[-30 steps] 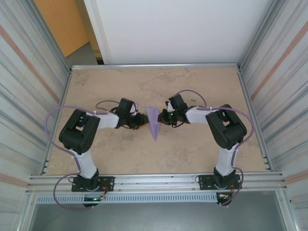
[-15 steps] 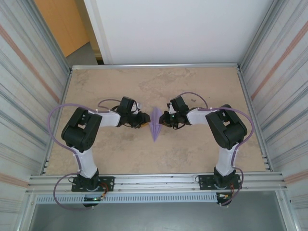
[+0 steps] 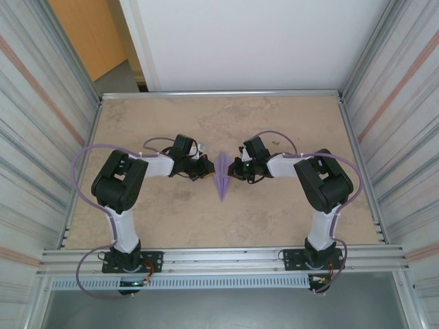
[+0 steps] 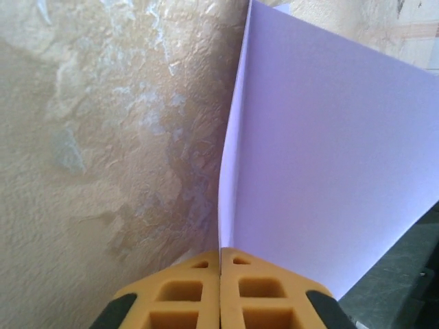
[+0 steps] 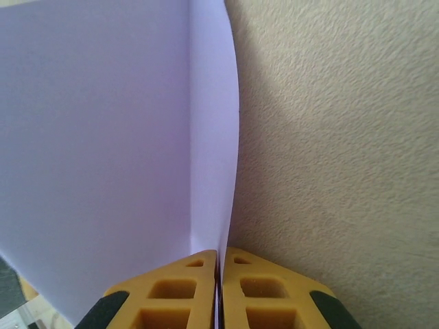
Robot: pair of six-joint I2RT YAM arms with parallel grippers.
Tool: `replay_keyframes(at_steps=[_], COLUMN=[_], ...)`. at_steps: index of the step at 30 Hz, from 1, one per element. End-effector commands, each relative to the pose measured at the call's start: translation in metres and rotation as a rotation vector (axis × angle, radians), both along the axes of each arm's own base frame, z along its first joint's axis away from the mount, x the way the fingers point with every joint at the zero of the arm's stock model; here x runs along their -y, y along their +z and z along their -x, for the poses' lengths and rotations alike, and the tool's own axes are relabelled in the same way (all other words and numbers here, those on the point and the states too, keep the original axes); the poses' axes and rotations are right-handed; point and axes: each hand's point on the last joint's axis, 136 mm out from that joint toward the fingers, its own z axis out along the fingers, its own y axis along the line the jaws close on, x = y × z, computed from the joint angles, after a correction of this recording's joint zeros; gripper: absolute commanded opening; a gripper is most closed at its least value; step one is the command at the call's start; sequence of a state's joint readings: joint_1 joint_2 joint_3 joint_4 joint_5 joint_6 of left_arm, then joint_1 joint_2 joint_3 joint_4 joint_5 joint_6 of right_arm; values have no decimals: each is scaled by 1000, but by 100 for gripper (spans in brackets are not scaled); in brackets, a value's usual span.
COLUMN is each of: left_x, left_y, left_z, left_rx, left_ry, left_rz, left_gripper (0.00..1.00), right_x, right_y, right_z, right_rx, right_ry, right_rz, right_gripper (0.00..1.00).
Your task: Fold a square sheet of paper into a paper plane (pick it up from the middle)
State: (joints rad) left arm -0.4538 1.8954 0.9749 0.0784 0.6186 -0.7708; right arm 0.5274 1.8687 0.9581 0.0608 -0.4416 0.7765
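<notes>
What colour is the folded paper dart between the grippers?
Plain pale lilac paper dart, unmarked; clearest in the right wrist view.

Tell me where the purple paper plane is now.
Top view: the paper plane is at the middle of the table, pinched between the left gripper and right gripper, tip toward the arm bases.

Smooth, matt paper plane (image 3: 222, 184) on a rough table (image 3: 171, 219)
Table mottled beige, grainy like stone close up; fingers (image 4: 178, 301) matt yellow plastic; side walls (image 3: 34, 137) striped, like wallpaper.
</notes>
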Motion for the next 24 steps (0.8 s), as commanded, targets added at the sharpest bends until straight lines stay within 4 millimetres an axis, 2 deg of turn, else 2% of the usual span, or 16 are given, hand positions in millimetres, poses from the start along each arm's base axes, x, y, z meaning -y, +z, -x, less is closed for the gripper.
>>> replay_keyframes(at_steps=[1,4,8,19,24], left_x=[-5,-14,-24,-36,-33], left_y=[18,27,26,1,-7], left_z=[-4,-3,2,13,18], left_rx=[57,88,90,43,14], left_ry=[10,43,78,125,114], left_rz=[-30,-53,-69,-100,-85], left_gripper=[4,3,3,3,3], right_x=[3,5,8,15,14], right_y=[32,40,39,9,-1], right_z=[-9,-12,-12,-9,-5], right_rx=[65,83,80,26,-1], right_ry=[-23,-30,-39,-57,-48], right_rz=[-20,-19,-8,42,46], right_gripper=[10,10,10,11,13])
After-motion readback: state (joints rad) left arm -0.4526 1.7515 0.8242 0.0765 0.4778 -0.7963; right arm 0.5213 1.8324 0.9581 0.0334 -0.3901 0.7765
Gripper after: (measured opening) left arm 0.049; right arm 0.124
